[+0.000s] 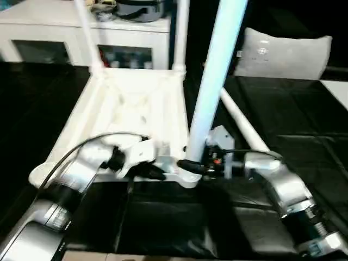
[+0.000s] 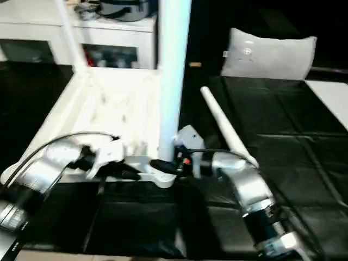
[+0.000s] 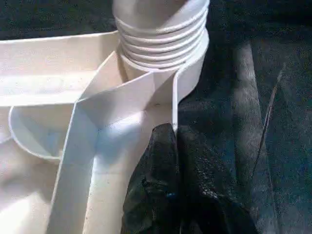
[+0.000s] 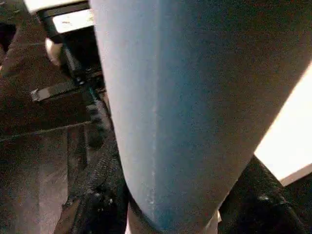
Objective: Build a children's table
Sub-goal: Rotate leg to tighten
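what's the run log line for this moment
left claw: shut on white plastic tabletop rim | right claw: gripping upright white tube leg in near corner socket | spare leg: lying

Your forearms point(image 1: 70, 182) are ribbed silver cylinders with black wrist bands; black cable loops over the left, fingers point(image 3: 170, 195) textured black, red spot near right wrist.
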